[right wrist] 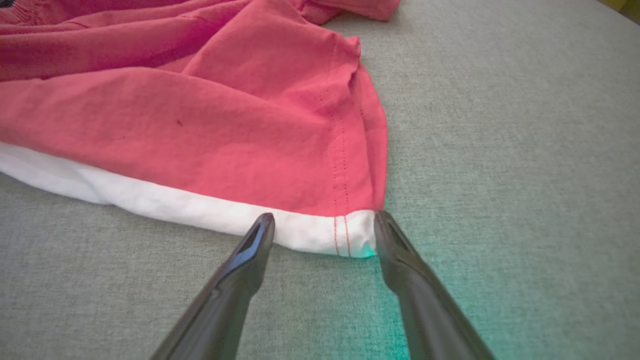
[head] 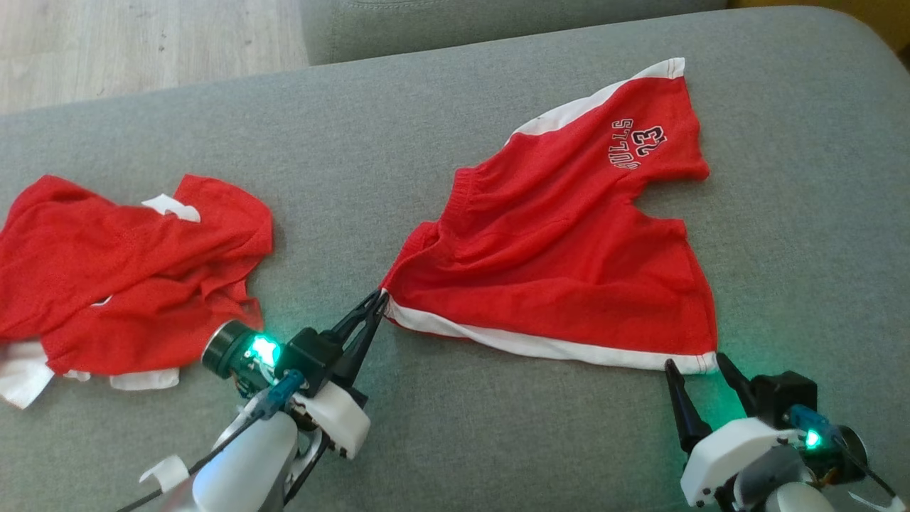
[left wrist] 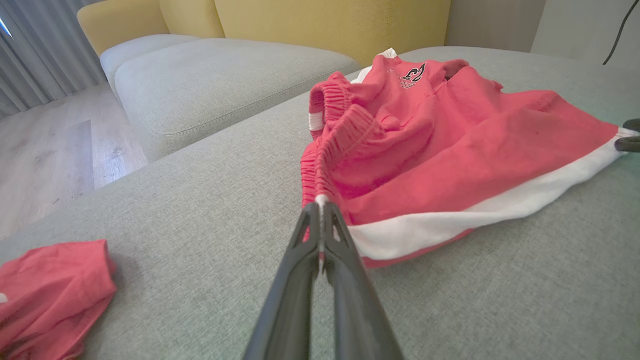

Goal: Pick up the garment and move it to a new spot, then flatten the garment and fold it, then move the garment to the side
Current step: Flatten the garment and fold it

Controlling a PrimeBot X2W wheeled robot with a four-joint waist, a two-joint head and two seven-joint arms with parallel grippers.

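Observation:
The garment (head: 569,242) is a pair of red shorts with white trim and a printed logo, spread on the grey cushion at centre right. My left gripper (head: 380,297) is shut on the garment's near left corner, and the left wrist view has the fingers pinching the white-edged corner of the garment (left wrist: 450,150) at my left gripper (left wrist: 320,202). My right gripper (head: 697,363) stands open at the near right corner. In the right wrist view my right gripper (right wrist: 324,220) straddles the white hem of the garment (right wrist: 225,125), its fingertips (right wrist: 262,227) resting at the hem's edge.
A second red garment (head: 121,270) with white parts lies crumpled at the left of the grey cushion (head: 426,441). Another grey cushion (left wrist: 210,75) and a yellow sofa back (left wrist: 325,20) stand beyond. Wooden floor (head: 142,43) lies past the far edge.

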